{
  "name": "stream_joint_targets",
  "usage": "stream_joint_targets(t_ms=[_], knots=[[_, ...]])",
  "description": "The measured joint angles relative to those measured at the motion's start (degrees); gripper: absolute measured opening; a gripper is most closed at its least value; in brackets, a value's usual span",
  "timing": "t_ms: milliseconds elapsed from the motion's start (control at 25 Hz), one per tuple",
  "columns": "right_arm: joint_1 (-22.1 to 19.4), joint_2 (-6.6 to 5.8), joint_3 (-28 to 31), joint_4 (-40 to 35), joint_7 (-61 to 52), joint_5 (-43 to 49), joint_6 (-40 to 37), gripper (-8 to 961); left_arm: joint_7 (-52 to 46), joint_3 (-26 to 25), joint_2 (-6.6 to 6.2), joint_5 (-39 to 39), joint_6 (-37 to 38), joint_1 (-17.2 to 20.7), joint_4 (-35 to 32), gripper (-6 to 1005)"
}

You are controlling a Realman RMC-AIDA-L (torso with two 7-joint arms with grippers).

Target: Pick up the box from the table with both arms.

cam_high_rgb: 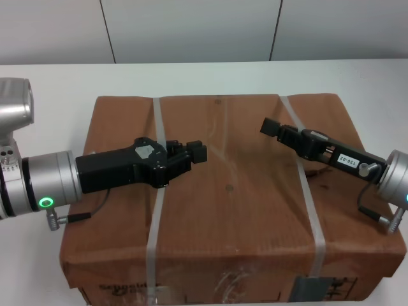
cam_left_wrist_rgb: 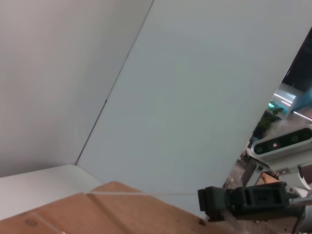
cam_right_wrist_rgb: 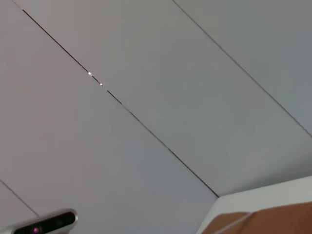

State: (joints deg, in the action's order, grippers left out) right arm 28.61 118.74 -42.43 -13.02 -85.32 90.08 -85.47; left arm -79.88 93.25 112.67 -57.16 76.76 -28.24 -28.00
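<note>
The large brown cardboard box [cam_high_rgb: 242,191] lies on the white table [cam_high_rgb: 51,89], bound by two whitish straps [cam_high_rgb: 154,223], with labels on its near side [cam_high_rgb: 319,288]. My left gripper [cam_high_rgb: 199,153] is over the box top, left of centre, pointing right, with its fingers together and holding nothing. My right gripper [cam_high_rgb: 269,126] is over the box top, right of centre, pointing left, also shut and empty. The two tips face each other with a gap between them. The left wrist view shows the box top [cam_left_wrist_rgb: 112,209] and the right gripper [cam_left_wrist_rgb: 214,202]. The right wrist view shows a box corner [cam_right_wrist_rgb: 263,222].
A grey panelled wall [cam_high_rgb: 191,29] stands behind the table. The table shows bare to the left, right and behind the box. The box's near side reaches the bottom edge of the head view.
</note>
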Motion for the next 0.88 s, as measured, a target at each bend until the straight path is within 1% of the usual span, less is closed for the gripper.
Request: stream_joint_targets(t_ms=[880], knots=[[-0.2,-0.04,0.1,0.0,-0.1,-0.3,-0.6,32,0.3,0.0,0.0,0.0,0.1,-0.1,0.0,129]])
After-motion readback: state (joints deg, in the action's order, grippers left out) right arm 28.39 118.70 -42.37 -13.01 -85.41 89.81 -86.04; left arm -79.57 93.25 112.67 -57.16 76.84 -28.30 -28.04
